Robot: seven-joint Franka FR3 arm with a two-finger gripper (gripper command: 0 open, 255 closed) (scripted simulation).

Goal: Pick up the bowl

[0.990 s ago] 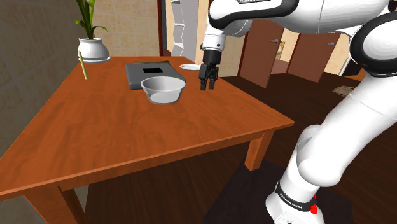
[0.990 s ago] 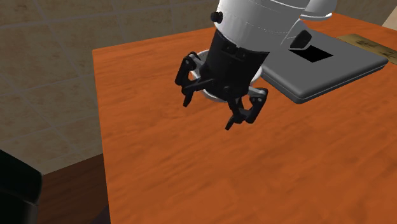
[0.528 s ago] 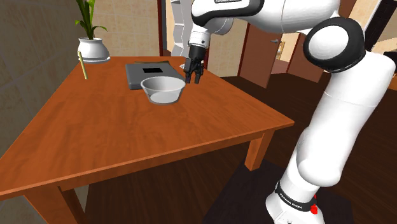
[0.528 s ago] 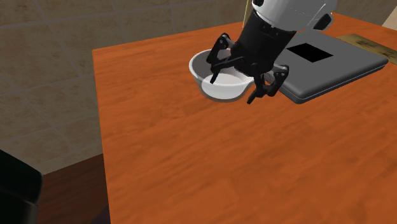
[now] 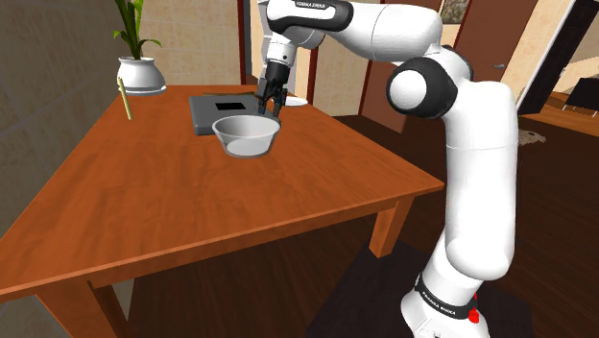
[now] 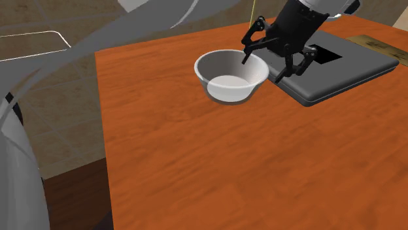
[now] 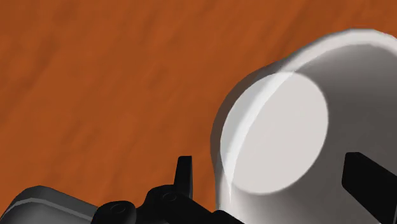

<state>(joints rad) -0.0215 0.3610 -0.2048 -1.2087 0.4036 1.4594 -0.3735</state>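
The gripper (image 6: pixel 263 68) travelled over the bench (image 6: pixel 163 163) from a position clear of the white bowl (image 6: pixel 225 85) to the bowl's rim nearest the grey slab (image 6: pixel 346 65). Its fingers came to straddle that rim, one inside, one outside. The arm (image 5: pixel 451 125) extended further.

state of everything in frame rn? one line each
bowl: upright, empty, resting on the table, not held
gripper: open, one finger over the bowl's inside and one outside its rim, not closed on it
grey flat slab: lying flat on the table beside the bowl
potted plant: upright at the table's far corner
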